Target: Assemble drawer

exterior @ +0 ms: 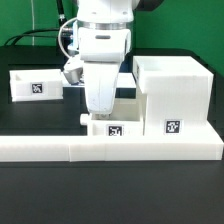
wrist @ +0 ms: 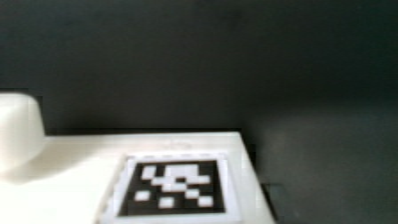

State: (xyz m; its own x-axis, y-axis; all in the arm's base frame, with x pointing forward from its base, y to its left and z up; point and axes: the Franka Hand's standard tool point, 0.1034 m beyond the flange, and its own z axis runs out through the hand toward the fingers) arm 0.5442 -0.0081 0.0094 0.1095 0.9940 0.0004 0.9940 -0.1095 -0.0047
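Note:
The white cube-like housing (exterior: pixel 170 92) stands at the exterior view's right, open side up, with a tag on its front. One small knobbed tray (exterior: pixel 35 85) lies at the left. The second tray (exterior: pixel 110 126) lies between them against the housing, with its knob (exterior: pixel 84 117) pointing left and its tag facing front. My gripper (exterior: pixel 100 110) hangs straight down over this tray, its fingertips at the tray's rim. The hand hides the fingertips, so I cannot tell whether they grip. The wrist view shows the tray's tag (wrist: pixel 175 186) very close, a white rounded part (wrist: pixel 18 135) beside it, and no fingers.
A long low white L-shaped wall (exterior: pixel 110 147) runs along the front, right before the middle tray and the housing. The table is black (wrist: pixel 267 60). Cables hang behind the arm at the back left.

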